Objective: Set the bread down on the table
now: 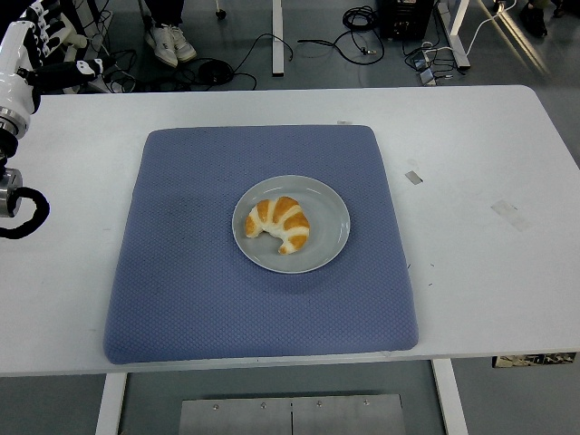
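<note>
One croissant on the plate: light, flaky, crushable; I'd pinch its thick middle. Left hand fingers spread, empty.

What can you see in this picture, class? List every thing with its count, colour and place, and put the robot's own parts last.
Croissant: one, golden brown with pale stripes, lying on the plate.
Plate: one, pale grey, round, near the middle of the mat.
Mat: one, blue, square, spread over the middle of the table.
Table: one, white, filling most of the view.
Tape pieces: two, pale, stuck to the table right of the mat.
Cables: several, black, on the floor beyond the table.
Shoes: one pair, white, a person's, on the floor at the top left.
Left arm: one, white and black, at the left edge, over the table's far left corner.
Left hand: one, white and black, at the top left corner, holding nothing.
</note>
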Tool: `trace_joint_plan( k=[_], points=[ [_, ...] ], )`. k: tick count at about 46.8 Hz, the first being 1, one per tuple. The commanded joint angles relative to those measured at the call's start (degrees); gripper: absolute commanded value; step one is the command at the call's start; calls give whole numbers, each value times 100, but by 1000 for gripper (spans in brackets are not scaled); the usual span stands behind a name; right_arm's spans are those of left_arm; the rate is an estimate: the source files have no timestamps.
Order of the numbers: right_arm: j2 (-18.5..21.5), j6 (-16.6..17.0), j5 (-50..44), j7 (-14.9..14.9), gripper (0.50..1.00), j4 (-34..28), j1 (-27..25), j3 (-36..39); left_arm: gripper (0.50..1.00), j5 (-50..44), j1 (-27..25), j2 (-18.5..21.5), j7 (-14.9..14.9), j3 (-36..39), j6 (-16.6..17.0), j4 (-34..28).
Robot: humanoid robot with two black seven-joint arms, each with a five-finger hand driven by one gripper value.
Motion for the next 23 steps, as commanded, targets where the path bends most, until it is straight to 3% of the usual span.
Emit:
trace_joint_plan(
  k=[1, 23],
  points=[
    [0, 1, 0, 1, 1000, 0, 0, 0, 983, -9, 1, 1, 9, 9, 0, 1],
    [0, 1, 0, 1, 1000, 0, 0, 0, 983, -1, 1, 1, 18, 0, 0, -43]
  ],
)
